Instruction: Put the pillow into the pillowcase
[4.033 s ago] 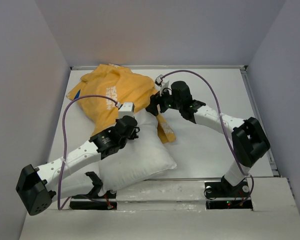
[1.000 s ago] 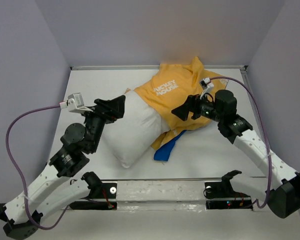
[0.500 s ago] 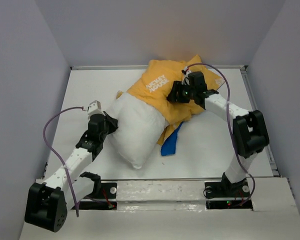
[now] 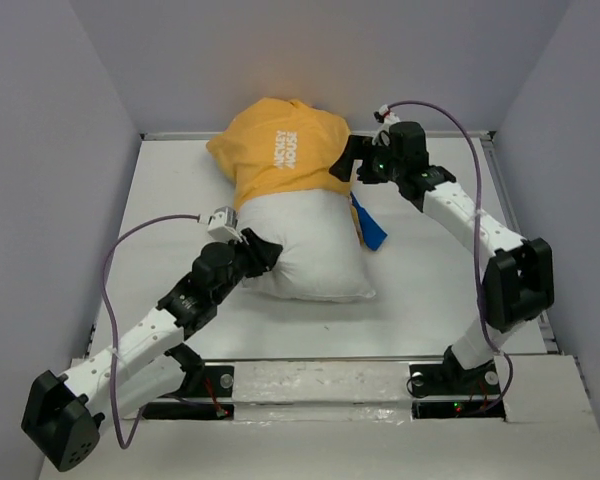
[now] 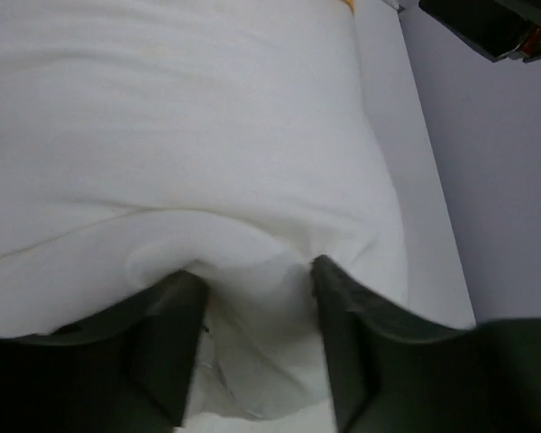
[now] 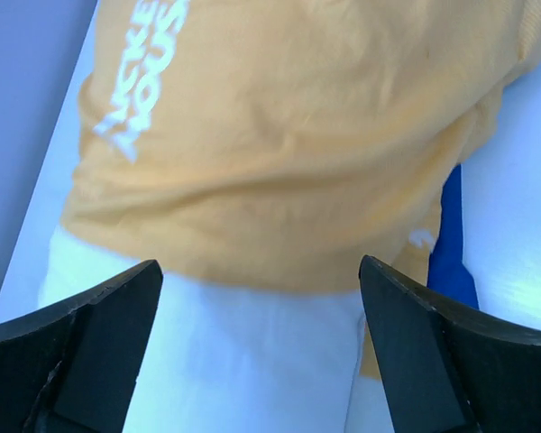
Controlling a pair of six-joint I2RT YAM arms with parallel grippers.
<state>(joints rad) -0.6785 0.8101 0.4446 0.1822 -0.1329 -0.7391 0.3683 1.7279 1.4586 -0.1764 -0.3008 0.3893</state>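
Note:
The white pillow [image 4: 315, 250] lies mid-table with its far half inside the orange-yellow pillowcase [image 4: 280, 155], whose white lettering faces up. A blue strip of the case [image 4: 370, 228] sticks out along the pillow's right side. My left gripper [image 4: 263, 250] is at the pillow's near-left corner. In the left wrist view its fingers [image 5: 171, 347] are half open around a bunched fold of pillow [image 5: 180, 135]. My right gripper [image 4: 346, 160] hovers at the case's right edge. It stands open [image 6: 261, 298] above the case's hem [image 6: 288, 135] and the bare pillow [image 6: 234, 361].
The white table [image 4: 460, 270] is boxed in by grey walls on the left, right and back [image 4: 310, 60]. A raised white ledge [image 4: 380, 375] runs along the near edge over the arm bases. The left arm's purple cable [image 4: 130, 250] loops over the table's left part.
The bundle has swung so the case points to the back and the pillow's bare end faces near. My left gripper moved right onto the near-left corner. My right gripper opened wider.

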